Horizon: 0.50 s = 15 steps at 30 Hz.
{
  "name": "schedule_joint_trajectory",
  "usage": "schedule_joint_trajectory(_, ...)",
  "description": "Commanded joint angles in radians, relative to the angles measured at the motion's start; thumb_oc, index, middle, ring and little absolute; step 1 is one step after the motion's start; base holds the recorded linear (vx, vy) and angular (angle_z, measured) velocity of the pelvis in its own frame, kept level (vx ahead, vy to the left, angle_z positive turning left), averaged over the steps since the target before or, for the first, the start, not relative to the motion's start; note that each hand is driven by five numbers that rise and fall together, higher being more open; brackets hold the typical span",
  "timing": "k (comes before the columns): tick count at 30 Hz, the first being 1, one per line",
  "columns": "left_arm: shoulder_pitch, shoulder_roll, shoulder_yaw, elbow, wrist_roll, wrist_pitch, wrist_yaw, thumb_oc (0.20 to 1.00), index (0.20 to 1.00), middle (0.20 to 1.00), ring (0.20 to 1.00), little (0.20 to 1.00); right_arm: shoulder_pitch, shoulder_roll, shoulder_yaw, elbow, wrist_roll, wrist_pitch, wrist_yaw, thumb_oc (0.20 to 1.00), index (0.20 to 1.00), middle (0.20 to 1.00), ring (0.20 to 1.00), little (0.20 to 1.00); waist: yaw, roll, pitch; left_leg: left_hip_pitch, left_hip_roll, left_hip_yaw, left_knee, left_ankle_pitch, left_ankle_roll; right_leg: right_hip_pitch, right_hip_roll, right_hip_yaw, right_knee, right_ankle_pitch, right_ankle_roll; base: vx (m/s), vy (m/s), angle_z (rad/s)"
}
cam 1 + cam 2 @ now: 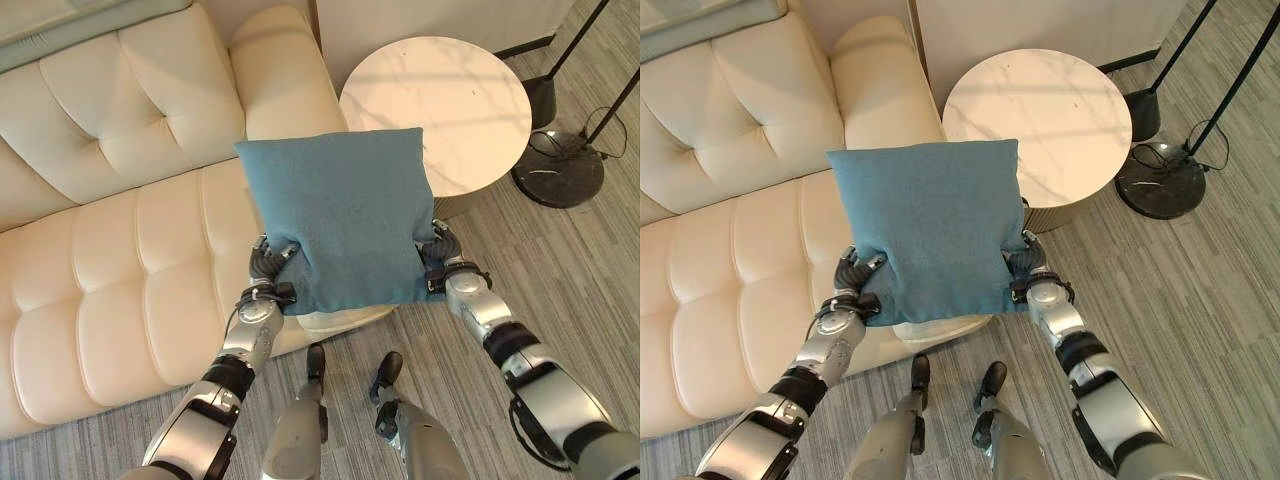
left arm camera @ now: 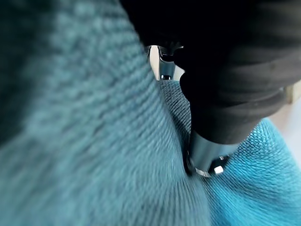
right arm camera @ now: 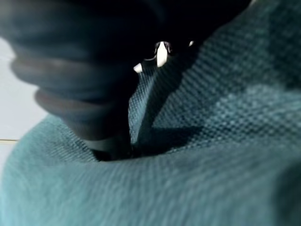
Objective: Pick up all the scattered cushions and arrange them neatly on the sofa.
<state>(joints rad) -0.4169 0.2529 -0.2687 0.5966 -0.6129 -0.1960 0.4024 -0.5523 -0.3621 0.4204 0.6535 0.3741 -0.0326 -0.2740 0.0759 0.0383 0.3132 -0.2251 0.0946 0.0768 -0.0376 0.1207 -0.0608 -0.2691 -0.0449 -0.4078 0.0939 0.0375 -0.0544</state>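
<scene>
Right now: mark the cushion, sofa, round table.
teal cushion (image 1: 340, 215), left eye view, middle of its face
sofa (image 1: 140, 270), left eye view, seat panel
round table (image 1: 450, 95), left eye view, bare top

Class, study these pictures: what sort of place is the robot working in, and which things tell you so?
Most likely a living room or lounge: a cream tufted sofa, a round pale side table beside it, a teal cushion held in both hands, and striped grey flooring.

The square teal cushion (image 1: 338, 220) is matt woven cloth, its coarse weave plain in the wrist views. Behind it, the cream tufted sofa (image 1: 120, 230) looks like smooth leather with a soft sheen. Right of the sofa, the round white side table (image 1: 440, 105) has a smooth, faintly veined stone-like top. The grey floor (image 1: 560, 270) is matt, streaked planking.
</scene>
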Motion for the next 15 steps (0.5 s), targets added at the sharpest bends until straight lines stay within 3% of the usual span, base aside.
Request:
schedule_joint_trajectory(1, 0.023, -0.036, -0.032, -0.166, 0.038, -0.038, -0.054, 0.200, 0.200, 0.200, 0.200, 0.200, 0.120, 0.107, 0.068, -0.186, 0.011, -0.077, 0.128, 0.200, 0.200, 0.200, 0.200, 0.200, -0.023, -0.049, -0.042, 0.032, -0.001, 0.029, -0.050, -0.006, -0.044, 0.069, -0.057, 0.103, -0.036, -0.056, 0.134, 0.05, 0.083, -0.06)
schedule_joint_trajectory(7, 0.189, 0.002, 0.019, -0.303, 0.103, -0.011, -0.108, 0.200, 0.200, 0.200, 0.200, 0.200, 0.303, 0.071, -0.031, -0.351, 0.020, -0.097, 0.171, 0.200, 0.200, 0.200, 0.200, 0.200, -0.055, -0.059, -0.103, 0.104, -0.010, 0.063, -0.050, -0.048, -0.027, 0.138, -0.063, 0.124, -0.086, -0.032, 0.153, 0.07, 0.110, -0.16)
schedule_joint_trajectory(15, 0.459, 0.049, 0.089, -0.537, 0.220, 0.006, -0.206, 0.200, 0.200, 0.200, 0.200, 0.200, 0.551, 0.042, -0.160, -0.659, 0.024, -0.140, 0.259, 0.200, 0.200, 0.200, 0.200, 0.200, -0.094, -0.066, -0.179, 0.232, -0.042, 0.116, -0.050, -0.119, 0.012, 0.212, -0.084, 0.218, -0.107, -0.008, 0.194, 0.04, 0.165, -0.34)
